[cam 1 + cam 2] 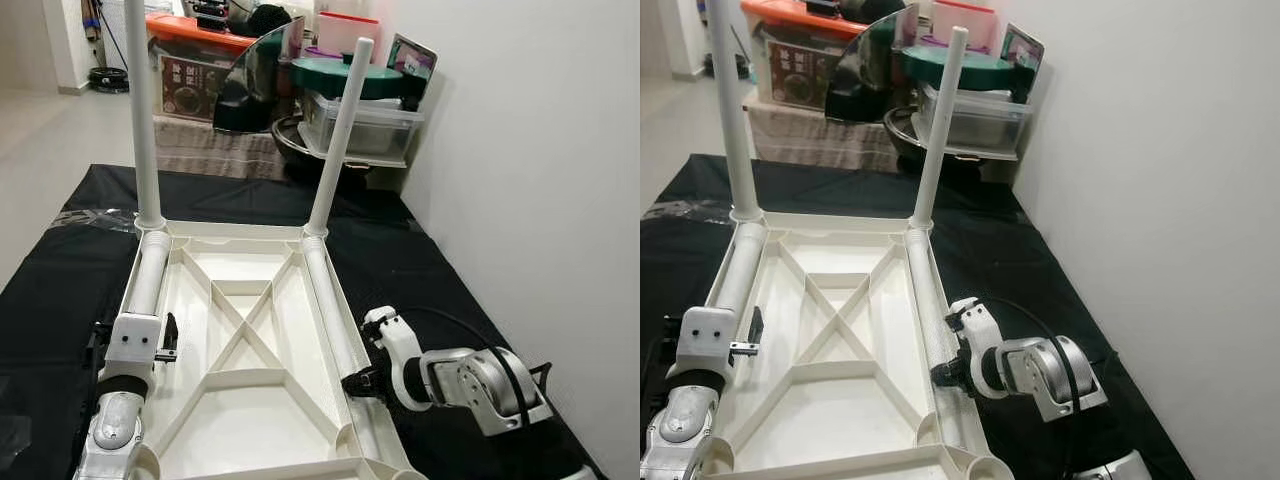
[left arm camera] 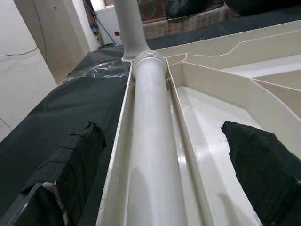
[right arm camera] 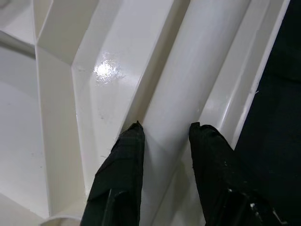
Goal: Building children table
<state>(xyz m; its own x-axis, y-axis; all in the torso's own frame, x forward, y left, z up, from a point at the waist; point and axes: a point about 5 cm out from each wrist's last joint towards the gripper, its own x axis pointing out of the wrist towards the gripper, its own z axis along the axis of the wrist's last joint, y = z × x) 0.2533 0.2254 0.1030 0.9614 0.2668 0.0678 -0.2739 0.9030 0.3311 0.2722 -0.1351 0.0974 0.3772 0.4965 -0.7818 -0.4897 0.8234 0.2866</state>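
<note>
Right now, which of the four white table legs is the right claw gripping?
The white plastic leg lying flat along the upturned tabletop's right edge, the right claw closed around it. Its twin lies along the left edge; two others stand upright.

A black cloth (image 1: 420,260) covers the worktable. On the right rises a plain white wall (image 1: 540,150). Beyond the cloth stands a heap of household goods: an orange-lidded storage box (image 1: 190,55), a clear plastic bin (image 1: 360,125) with a green lid (image 1: 345,75), and a dark curved panel (image 1: 250,80). Pale floor (image 1: 60,135) stretches away on the left, evenly lit.
</note>
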